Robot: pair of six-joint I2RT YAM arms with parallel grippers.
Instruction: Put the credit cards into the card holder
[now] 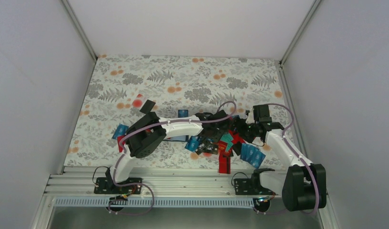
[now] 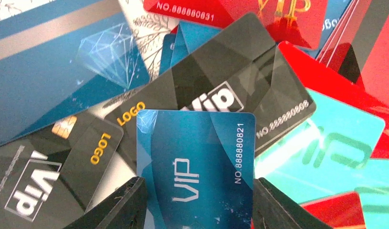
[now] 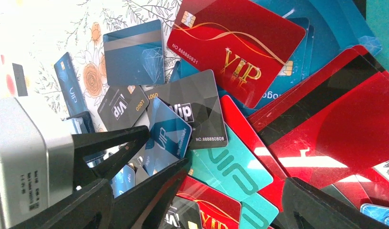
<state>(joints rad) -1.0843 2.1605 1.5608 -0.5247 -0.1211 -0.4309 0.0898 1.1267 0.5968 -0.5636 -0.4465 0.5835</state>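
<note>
On the floral table [image 1: 135, 86], the credit cards [image 1: 230, 145] lie heaped right of centre. A dark strip under the left forearm may be the card holder [image 1: 177, 139], mostly hidden. The right gripper [image 3: 197, 207] hovers over the heap, fingers wide. The left gripper [image 2: 197, 186] pinches one blue VIP card [image 2: 192, 152] by its side edges.

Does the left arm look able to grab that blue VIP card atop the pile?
Likely yes: the blue VIP card sits uncovered on top, and the fingers of the left gripper press its two side edges.
</note>
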